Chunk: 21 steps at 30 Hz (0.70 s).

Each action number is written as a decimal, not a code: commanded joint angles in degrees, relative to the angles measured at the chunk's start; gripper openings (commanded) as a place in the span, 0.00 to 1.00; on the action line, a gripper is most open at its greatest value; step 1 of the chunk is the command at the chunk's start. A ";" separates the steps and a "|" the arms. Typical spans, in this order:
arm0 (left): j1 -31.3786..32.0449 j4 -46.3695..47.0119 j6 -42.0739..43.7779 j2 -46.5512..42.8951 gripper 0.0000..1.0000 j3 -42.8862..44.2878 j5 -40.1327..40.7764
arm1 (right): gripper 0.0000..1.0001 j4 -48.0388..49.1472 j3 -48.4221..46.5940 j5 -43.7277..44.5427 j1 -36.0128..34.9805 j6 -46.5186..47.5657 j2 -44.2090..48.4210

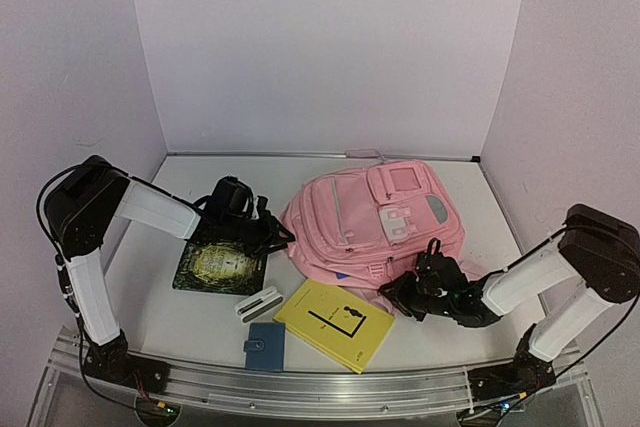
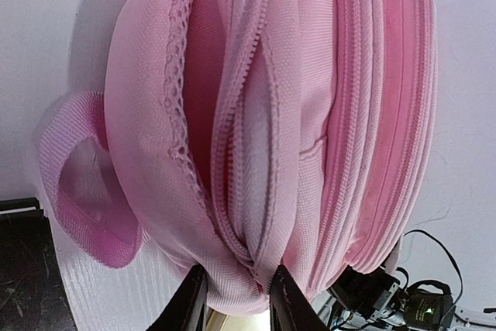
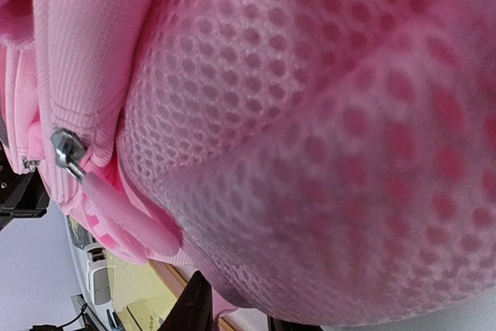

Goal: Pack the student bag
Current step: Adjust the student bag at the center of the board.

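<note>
Here it is: the bag is seen lying flat in the middle of the surface, front pockets up. The left claw is narrowed on a fold of pink cloth right beside an open zip, with the fold pinched between both fingers. The right claw is pressed into the bag's near right corner. Mesh is bulged down between its fingers, which stand narrow, but whether that mesh is truly clamped cannot be told. A zip pull is hung just to one side of it.

Nothing looks to be packed yet. A yellow book, a dark book, a blue wallet and a small white case are laid out on the near side.

The step in hand is judged to be opening the bag. To be done well, the two holds should be drawn apart gently and a little upward, so the mouth is spread and not dragged along the surface. The left pinch looks shallow, so slip is to be watched for, and a firm right hold should be confirmed first
</note>
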<state>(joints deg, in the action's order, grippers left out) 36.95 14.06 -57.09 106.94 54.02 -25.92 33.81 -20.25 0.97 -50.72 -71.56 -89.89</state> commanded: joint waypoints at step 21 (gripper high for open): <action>5.67 -11.45 22.31 -14.29 0.82 5.49 1.73 | 0.00 -11.90 -3.99 9.76 -0.18 -1.93 23.85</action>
<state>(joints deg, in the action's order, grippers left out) 39.36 5.96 -41.64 93.25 57.34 -22.37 23.97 -20.95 6.37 -50.83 -75.16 -68.42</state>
